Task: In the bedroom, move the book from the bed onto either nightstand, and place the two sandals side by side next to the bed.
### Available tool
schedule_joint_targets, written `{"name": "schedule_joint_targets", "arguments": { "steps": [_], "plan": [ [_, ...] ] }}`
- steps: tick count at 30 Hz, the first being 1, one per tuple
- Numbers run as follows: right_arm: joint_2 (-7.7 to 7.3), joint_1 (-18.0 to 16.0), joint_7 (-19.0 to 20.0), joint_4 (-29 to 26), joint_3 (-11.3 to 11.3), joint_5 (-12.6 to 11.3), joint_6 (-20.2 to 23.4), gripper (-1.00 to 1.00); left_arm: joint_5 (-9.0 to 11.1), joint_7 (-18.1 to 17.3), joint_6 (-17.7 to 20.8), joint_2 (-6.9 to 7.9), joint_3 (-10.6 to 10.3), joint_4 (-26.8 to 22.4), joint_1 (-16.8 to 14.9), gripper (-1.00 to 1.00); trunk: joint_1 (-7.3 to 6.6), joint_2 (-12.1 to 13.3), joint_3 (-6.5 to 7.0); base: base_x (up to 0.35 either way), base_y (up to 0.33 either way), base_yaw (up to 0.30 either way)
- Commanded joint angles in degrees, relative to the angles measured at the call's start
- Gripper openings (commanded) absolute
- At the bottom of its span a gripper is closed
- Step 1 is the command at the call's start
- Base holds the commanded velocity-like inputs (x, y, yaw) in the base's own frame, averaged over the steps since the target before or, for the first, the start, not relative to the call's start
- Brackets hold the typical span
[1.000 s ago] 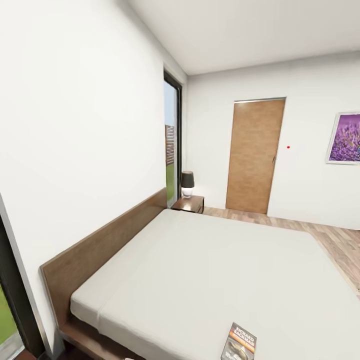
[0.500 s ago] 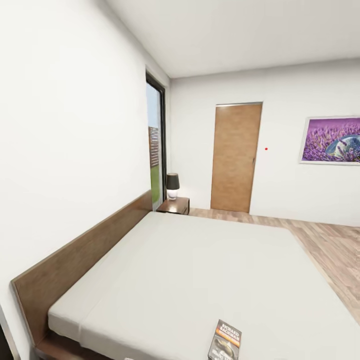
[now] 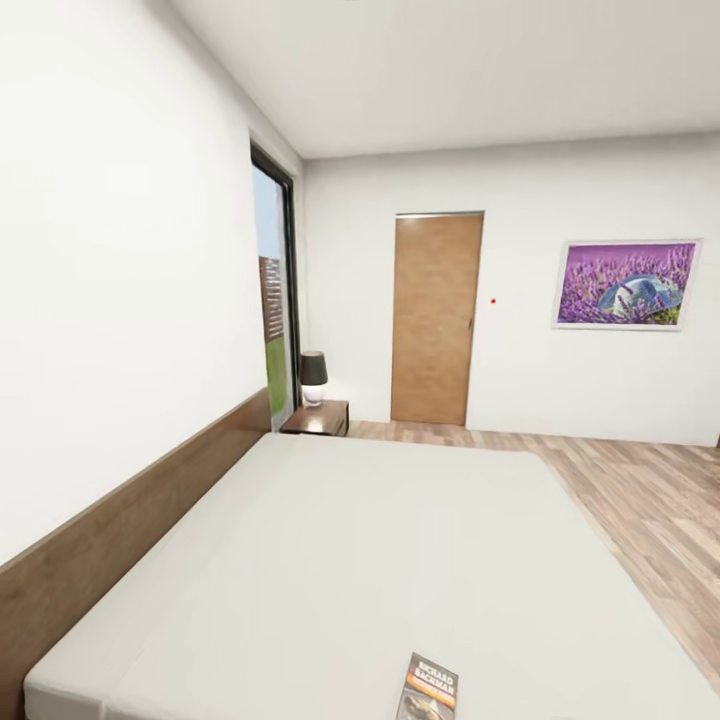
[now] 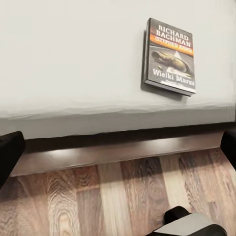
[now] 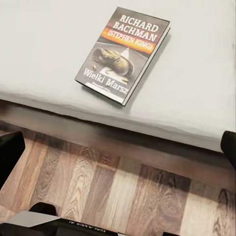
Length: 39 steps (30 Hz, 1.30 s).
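One book (image 5: pixel 123 55) lies flat near the bed's (image 5: pixel 196 73) edge, beyond both end effectors.

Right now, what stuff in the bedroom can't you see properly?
- Book: head view, its lower end is cut off by the picture's bottom edge.
- Nightstand: head view, far off and small, its near side hidden behind the bed; drawers can't be made out.
- Left gripper and right gripper: wrist views, only dark finger edges at the picture sides.
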Motion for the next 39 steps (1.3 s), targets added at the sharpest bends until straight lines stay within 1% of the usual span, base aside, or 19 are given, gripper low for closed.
{"name": "schedule_joint_targets", "arguments": {
  "steps": [1,30,39],
  "plan": [
    [0.00,-0.06,0.29,0.19,-0.23,-0.33,-0.09,1.00,-0.60,-0.07,-0.21,0.02,0.49,0.03,-0.01,1.00,0.03,-0.04,0.02,0.029,0.000,-0.223],
    [0.00,-0.06,0.29,0.19,-0.22,-0.35,-0.09,1.00,-0.60,-0.12,-0.22,0.04,0.54,0.03,-0.01,1.00,0.03,-0.04,1.41,0.002,0.000,-0.221],
    [0.00,-0.06,0.27,0.19,-0.20,-0.33,-0.09,1.00,-0.60,-0.12,-0.24,0.01,0.51,0.03,-0.01,1.00,0.03,-0.04,1.61,0.000,0.000,-0.087]
  ]
}}
